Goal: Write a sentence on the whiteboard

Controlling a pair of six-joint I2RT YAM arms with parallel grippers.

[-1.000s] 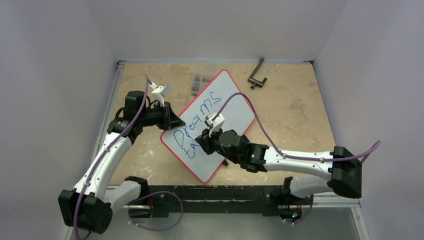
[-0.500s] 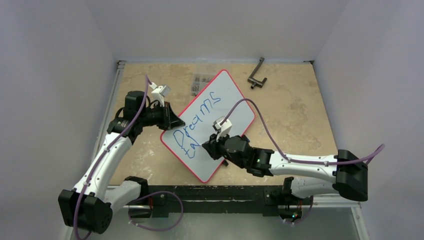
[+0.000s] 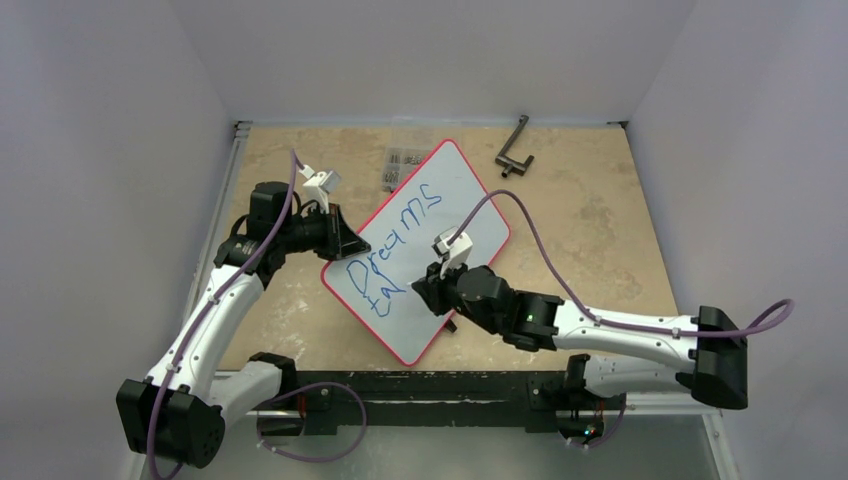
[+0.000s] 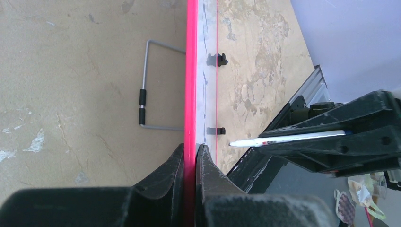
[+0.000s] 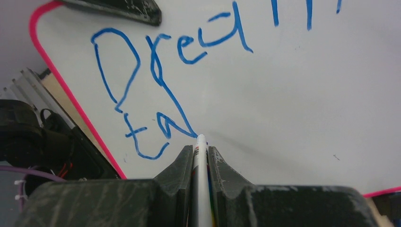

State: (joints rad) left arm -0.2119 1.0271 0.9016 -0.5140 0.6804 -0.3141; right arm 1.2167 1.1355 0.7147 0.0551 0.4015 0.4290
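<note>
In the middle of the mottled beige surface (image 3: 580, 220) the large white whiteboard with a thin red rim (image 3: 462, 175) sits askew between the two arms. The left tool (image 4: 191, 156) is pressed together on its red edge, pinching the rim to steady it. The right tool (image 5: 201, 151) is clamped around a slim white marker (image 4: 288, 138), whose tip sits at the board just after the last blue stroke; I cannot tell whether it is actually touching.

The blue handwritten sentence (image 3: 395, 245) is only partly down. The top line reads "Dreams", and the second line shows just "ta". To my eye the writing step is in full swing, perhaps a third done.

The next move calls for the marker tip to press lightly on the board and start a fresh letter to the right of the "a". Meanwhile the left tool's pinch must not let the board slide.
</note>
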